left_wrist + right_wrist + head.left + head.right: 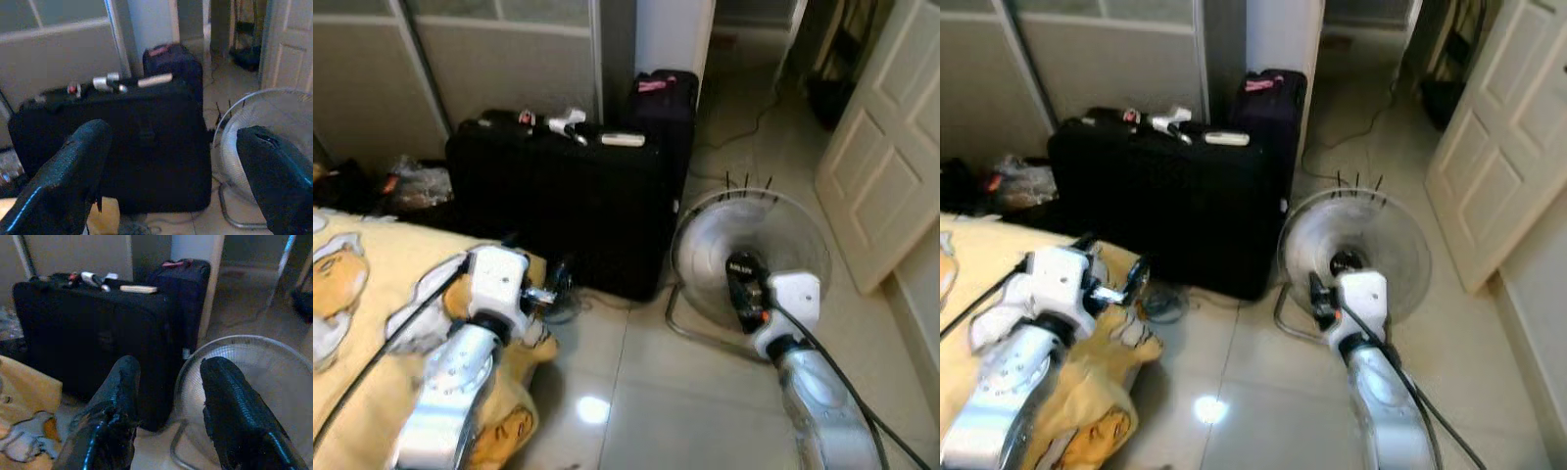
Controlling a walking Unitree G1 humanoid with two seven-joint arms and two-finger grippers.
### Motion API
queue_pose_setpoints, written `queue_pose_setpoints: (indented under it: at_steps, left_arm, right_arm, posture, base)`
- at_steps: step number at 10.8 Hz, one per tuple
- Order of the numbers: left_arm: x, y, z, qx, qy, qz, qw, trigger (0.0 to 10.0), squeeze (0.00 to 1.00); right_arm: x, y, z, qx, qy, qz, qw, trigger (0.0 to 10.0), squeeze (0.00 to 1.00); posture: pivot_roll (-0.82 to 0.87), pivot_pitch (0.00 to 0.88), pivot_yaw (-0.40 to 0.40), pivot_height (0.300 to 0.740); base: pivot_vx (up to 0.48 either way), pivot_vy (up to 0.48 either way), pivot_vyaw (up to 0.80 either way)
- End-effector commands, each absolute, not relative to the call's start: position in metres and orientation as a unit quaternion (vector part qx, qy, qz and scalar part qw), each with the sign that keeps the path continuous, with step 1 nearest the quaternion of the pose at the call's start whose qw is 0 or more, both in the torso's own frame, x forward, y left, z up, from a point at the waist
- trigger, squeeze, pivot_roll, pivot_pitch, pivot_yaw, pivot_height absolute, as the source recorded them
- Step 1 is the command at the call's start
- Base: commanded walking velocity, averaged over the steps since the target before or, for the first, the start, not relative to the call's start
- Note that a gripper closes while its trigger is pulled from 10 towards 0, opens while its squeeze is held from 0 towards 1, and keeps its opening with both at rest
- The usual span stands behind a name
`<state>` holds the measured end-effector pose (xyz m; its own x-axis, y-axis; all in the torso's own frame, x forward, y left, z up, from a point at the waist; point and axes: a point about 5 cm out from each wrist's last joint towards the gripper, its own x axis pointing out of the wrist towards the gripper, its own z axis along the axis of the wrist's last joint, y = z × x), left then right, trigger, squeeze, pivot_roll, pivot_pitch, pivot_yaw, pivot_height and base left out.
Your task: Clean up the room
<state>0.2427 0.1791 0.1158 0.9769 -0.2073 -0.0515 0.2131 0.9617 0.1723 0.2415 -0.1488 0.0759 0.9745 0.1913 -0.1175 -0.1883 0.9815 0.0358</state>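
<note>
Left gripper (166, 181): we are holding it out level, fingers (63, 171) spread wide and grasping nothing; we judge it is being kept free until a target is picked.
Blanket (352, 323): it is lying under and to the left of the left fingers, its yellow corner drooping to the floor, which suggests loose bedding that tidying would deal with.
Suitcase (558, 206): it is standing on edge straight ahead of the left fingers, close to the sliding doors, seemingly parked there out of the walkway.
Clutter on suitcase (570, 124): small items and a pale flat bar (623, 139) are resting on its top edge, beyond and above both pairs of fingers; what they are, we cannot tell.
Bag (662, 98): it is sitting just behind the suitcase, against the pillar.
Right gripper (168, 406): we are also carrying it released and empty.
Fan (750, 250): it is sitting low on the floor just beyond the right fingers (230, 401), tilted upward.
Task state: the room is looking untidy; which thing we are going for, the pictures are not settling.
</note>
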Motion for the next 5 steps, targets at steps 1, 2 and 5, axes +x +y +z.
queue_pose_setpoints:
  at_steps: [1,2,5]
  left_arm:
    - [0.245,0.176,0.116,0.084,0.014,-0.106,0.991,10.0,0.13]
    - [0.244,0.180,0.111,0.085,0.015,-0.086,0.993,10.0,0.12]
    - [0.240,0.186,0.102,0.100,0.017,-0.066,0.993,10.0,0.11]
  right_arm:
    - [0.239,-0.158,0.073,0.004,0.063,0.086,0.994,10.0,0.00]
    - [0.233,-0.159,0.066,-0.001,0.063,0.102,0.993,10.0,0.00]
    - [0.234,-0.166,0.066,-0.011,0.068,0.057,0.996,10.0,0.00]
  posture:
    - [0.02,0.000,-0.011,0.740]
    - [0.02,0.000,-0.012,0.740]
    - [0.01,0.000,-0.007,0.740]
  base:
    - [0.416,0.000,0.00]
    - [0.330,0.000,0.00]
    - [0.096,0.000,0.00]
